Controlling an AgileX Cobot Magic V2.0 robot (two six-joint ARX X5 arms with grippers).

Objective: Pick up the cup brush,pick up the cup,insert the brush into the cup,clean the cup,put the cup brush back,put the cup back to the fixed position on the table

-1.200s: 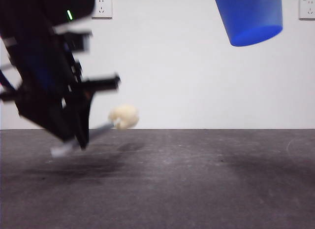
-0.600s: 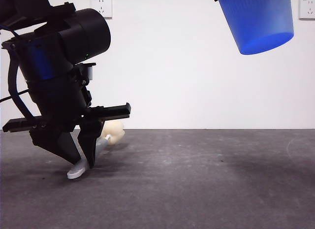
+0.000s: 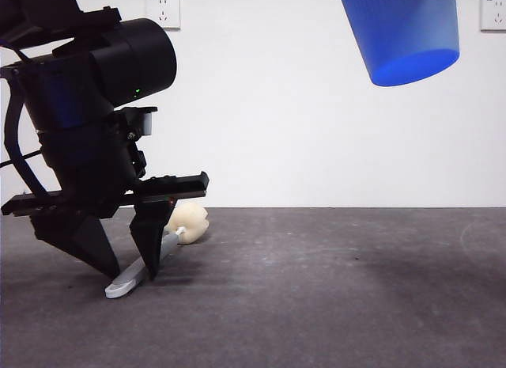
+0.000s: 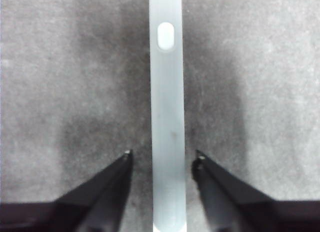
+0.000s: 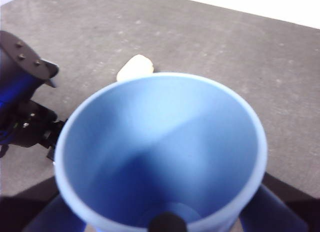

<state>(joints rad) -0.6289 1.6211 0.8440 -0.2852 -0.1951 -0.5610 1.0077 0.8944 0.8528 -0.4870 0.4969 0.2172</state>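
Left claw (image 4: 162,159) astride one cup brush (image 4: 166,117) (unclamped)

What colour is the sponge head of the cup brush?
Cream-yellow sponge head, clearest in the front view.

The left gripper (image 4: 162,159) is down at the dark grey matte table (image 3: 332,289), its 2 black jaws spread either side of the slim grey brush handle (image 4: 166,117). The right gripper, raised high, clasps the light blue ribbed plastic cup (image 5: 160,152).

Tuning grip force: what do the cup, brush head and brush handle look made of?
Cup: likely plastic, blue, translucent, smooth rim, fine ribs outside. Brush head: probably sponge, cream, matte, lumpy. Handle: looks like rigid plastic, pale grey, smooth, flat.
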